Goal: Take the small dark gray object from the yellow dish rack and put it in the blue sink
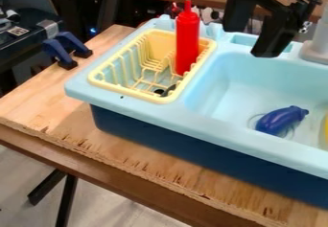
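My black gripper hangs at the upper right over the back edge of the light blue toy sink, its two fingers apart with nothing between them. To its left, a red squeeze bottle stands upright in the right part of the yellow dish rack. A dark object lies low in the rack's front corner, partly hidden by the wires. In the basin, below and right of the gripper, lies a purple eggplant. Part of a yellow object shows at the right edge of the view.
The sink stands on a wooden tabletop with a rough front edge. A grey faucet base rises behind the basin at the right. Blue clamps sit at the table's left side, near black equipment.
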{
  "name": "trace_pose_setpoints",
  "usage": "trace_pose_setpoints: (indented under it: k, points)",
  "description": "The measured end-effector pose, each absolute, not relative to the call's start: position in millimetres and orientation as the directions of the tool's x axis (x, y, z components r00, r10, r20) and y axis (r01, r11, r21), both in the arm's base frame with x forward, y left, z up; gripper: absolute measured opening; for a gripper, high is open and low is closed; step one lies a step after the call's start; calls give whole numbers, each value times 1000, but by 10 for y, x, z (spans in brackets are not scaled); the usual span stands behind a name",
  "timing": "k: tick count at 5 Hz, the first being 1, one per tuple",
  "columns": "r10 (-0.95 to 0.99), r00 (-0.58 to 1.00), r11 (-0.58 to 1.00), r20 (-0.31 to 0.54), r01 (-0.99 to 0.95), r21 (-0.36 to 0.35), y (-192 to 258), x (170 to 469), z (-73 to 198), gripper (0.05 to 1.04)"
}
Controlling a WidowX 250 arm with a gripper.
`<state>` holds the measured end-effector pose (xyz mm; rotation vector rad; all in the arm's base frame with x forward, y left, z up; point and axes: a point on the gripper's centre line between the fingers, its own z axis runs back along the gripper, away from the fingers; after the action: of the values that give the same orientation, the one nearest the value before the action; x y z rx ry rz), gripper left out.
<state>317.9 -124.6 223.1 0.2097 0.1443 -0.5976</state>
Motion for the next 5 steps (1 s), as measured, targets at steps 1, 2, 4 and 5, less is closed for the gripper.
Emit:
trace_pose_setpoints:
  k: [1,2,4,5]
  points:
    - [-538,808,803,-241,578,146,-1253,3195,2080,1002]
    - [-523,826,813,-212,558,167,-1232,3197,2071,1002]
    - [-451,875,859,-175,479,182,-1028,3001,2202,1002]
    - [-409,903,893,-133,426,143,-738,3028,2186,1002]
